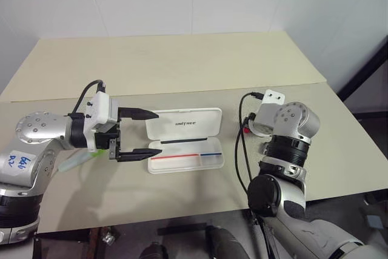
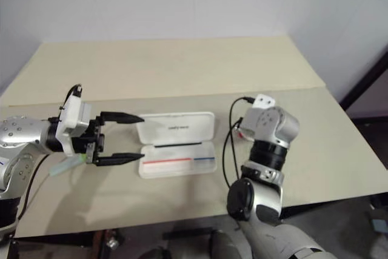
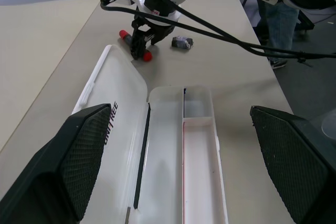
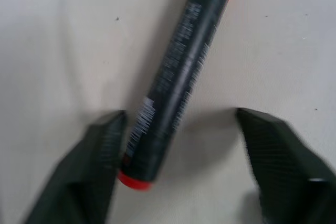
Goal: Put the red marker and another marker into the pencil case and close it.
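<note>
— Case (image 1: 182,124)?

— Open on the table (image 1: 182,65), about midway between left and right edges, nearer the front edge than the far one. Lid laid back flat toward the far edge, lettering up. Tray on the front-edge side, with a red stripe and a blue stripe along it.

— Left gripper (image 1: 156,133)?

— Released, fingers spread wide. Hovering just beside the left end of the case and pointing along it, one finger by the lid, the other by the tray. Touching nothing, as far as can be told.

— Green marker (image 1: 76,161)?

— Flat on the table toward the left edge, partly hidden under the left arm, well apart from the case.

— Red marker (image 4: 176,72)?

— Flat on the table to the right of the case, close to it but apart. Dark barrel, red at both ends.

— Right gripper (image 4: 179,116)?

— Low over the red marker and pointing steeply down. Not clenched: fingers parted, straddling the barrel near one red end. One finger right against the barrel or just short of it, hard to tell which; the other clearly apart, bare table in between. Marker lying on the table, not lifted.

— Anything else nearby?

— A small grey object (image 3: 182,42) on the table just beside the red marker, too small to identify.
</note>
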{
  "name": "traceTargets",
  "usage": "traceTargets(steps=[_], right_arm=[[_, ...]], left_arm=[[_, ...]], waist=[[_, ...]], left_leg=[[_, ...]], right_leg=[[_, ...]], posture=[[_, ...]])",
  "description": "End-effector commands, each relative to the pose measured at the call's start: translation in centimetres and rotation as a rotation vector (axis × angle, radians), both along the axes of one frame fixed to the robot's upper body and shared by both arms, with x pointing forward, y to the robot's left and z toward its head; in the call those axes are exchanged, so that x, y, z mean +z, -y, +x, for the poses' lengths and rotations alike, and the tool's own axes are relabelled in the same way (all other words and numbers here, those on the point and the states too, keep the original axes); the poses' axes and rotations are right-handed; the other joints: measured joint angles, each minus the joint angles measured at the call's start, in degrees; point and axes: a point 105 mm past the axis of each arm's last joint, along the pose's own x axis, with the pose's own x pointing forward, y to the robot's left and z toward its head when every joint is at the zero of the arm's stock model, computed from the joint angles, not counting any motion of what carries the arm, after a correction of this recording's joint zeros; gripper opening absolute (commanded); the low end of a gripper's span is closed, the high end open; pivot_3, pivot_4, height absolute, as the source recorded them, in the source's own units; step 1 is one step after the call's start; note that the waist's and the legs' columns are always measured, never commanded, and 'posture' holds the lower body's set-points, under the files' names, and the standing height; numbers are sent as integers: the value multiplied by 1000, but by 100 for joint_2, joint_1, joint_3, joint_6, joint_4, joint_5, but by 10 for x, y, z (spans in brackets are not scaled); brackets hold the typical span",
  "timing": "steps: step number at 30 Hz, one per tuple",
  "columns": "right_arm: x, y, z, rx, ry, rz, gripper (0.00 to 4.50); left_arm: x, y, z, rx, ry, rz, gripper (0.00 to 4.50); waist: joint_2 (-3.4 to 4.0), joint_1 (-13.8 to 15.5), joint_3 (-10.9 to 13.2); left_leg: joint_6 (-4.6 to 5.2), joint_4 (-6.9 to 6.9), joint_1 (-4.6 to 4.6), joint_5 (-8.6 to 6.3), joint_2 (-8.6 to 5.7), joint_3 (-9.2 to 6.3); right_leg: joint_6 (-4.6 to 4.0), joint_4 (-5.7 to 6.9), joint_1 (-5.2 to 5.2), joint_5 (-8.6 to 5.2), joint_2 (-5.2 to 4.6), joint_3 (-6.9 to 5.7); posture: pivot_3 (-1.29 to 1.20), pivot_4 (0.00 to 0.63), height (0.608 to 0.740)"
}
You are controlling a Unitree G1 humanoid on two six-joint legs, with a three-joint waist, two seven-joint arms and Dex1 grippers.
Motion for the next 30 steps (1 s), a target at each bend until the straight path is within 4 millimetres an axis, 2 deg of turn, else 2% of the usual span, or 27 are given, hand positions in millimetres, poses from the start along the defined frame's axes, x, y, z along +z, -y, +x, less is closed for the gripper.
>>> traceTargets(steps=[1, 3, 5, 14, 20, 22, 25, 30], right_arm=[[-8, -10, 0, 41, -6, 40, 1887], [-7, -11, 0, 49, -4, 43, 1127], [-5, -11, -1, 52, -2, 42, 616], [8, 0, 3, 47, 15, 34, 601], [49, 21, 14, 127, 131, -17, 601], [69, 29, 20, 192, 234, -63, 601], [84, 40, 23, 258, 328, -134, 601], [118, 47, 17, 458, 583, -206, 601]], left_arm=[[10, -1, -6, -2, 39, -5, 4500], [10, -1, -6, 0, 40, -6, 4500], [10, -1, -6, 1, 40, -7, 4500], [9, 2, -3, -11, 41, -10, 4500], [8, 3, -1, -14, 40, -12, 4500], [8, 3, 0, -15, 38, -17, 4500], [6, 4, 1, -17, 36, -21, 4500], [2, 5, 3, -29, 26, -26, 4500]], waist=[[-1, -40, -1], [-1, -57, -1], [-1, -57, -1], [-1, -54, 0], [8, -35, 5], [9, -27, 6], [9, -28, 6], [9, -8, 6]], left_leg=[[1, 1, 1, 1, 0, -1], [3, 1, 4, 2, 0, -6], [3, 0, 7, 3, 0, -8], [3, -7, 6, 4, 0, -11], [5, -9, 1, 4, -6, -7], [5, -15, -1, 4, -8, -3], [6, -28, -3, 4, -8, 1], [5, -54, -2, 5, -7, 6]], right_leg=[[1, 0, 1, 2, 0, 1], [1, 0, 0, 7, 0, 5], [1, 1, 1, 8, 2, 5], [1, -4, 0, 8, 2, 5], [1, -11, -2, 8, -3, 6], [1, -15, -2, 7, -2, 3], [1, -28, -2, 7, 0, 2], [3, -41, -4, 6, 2, 3]], posture=[[0, 150, 740], [0, 150, 740], [0, 150, 740], [0, 150, 740], [0, 150, 740], [0, 150, 740], [0, 150, 740], [0, 150, 740]])
